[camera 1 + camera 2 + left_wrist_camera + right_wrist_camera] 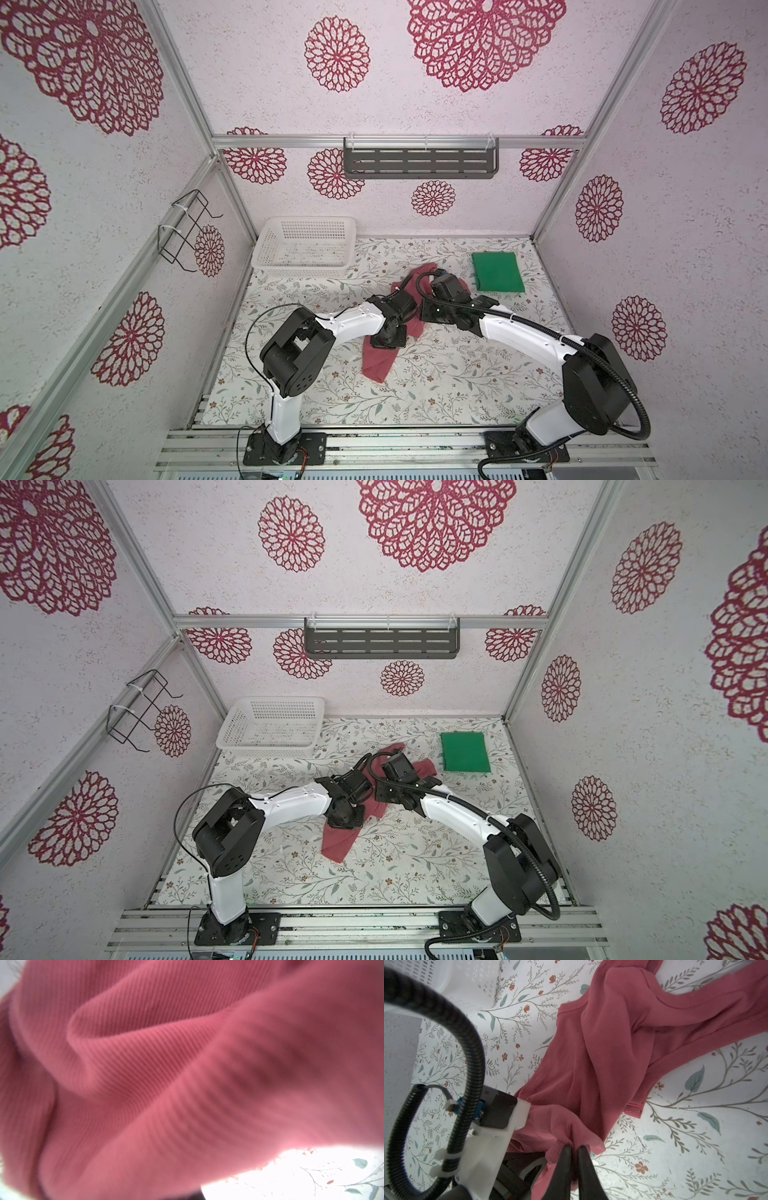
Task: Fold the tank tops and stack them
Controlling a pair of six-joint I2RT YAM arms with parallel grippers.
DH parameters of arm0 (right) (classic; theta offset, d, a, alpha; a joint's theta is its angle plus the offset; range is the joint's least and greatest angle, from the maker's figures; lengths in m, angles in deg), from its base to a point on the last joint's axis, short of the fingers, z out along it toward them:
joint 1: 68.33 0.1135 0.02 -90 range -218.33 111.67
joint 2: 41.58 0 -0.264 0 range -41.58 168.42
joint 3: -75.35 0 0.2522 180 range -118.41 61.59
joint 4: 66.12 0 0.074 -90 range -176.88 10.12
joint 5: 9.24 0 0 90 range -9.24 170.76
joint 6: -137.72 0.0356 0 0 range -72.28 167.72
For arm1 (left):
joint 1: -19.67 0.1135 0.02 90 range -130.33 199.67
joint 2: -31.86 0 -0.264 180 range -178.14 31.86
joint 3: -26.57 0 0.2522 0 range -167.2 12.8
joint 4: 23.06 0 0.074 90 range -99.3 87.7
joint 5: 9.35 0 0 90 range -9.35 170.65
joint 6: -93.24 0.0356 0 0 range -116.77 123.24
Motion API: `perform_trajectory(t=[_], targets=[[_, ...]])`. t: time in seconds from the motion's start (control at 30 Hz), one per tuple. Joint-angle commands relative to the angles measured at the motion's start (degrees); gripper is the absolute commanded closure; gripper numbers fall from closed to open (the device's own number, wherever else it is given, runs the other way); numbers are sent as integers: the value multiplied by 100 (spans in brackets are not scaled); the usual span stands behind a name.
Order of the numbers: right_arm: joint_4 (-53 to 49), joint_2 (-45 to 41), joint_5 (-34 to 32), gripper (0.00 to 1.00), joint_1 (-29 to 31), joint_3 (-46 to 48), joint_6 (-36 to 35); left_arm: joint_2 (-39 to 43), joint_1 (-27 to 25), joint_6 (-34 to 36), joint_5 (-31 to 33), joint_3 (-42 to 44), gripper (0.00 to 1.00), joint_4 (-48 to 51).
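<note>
– Tank tops, then: where is the green top [498, 272], and where is the rose top [380, 361]?
– In both top views the green top sits folded in a neat square at the far right of the table [457, 374], well apart from the basket [303, 270] in the far left corner. The rose top lies bunched in a diagonal band across the middle, near the green top.
– And the pincers?
– The right gripper [574, 1148] is nipped on a puckered fold of the rose top, jaws almost together. The left gripper [386, 341] is closed too. Its wrist view is all rose rib knit with the fingers hidden, so whether it has cloth cannot be told.
– Which step is that?
– By the look of it, the green top is done and the robot is opening out the rose top, which is not yet folded.
– What does the next move call for?
– Probably drawing the two grips apart, low over the table, so the knit spreads flat with its straps free. A slack pinch would let it slip.
</note>
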Motion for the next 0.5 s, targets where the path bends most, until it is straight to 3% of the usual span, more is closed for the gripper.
perform_trajectory(t=[0.0,0.27,0.47], targets=[[-110,54,35,87,-5,-7,-234,299,-20,44,91,-127,100,101],[-264,272,166,79,-1,-70,-522,1078,51,-11,-25,-54,100,106],[-315,181,598,57,-56,-130,-902,2298,684,-802,-1274,1211,100,-1639]])
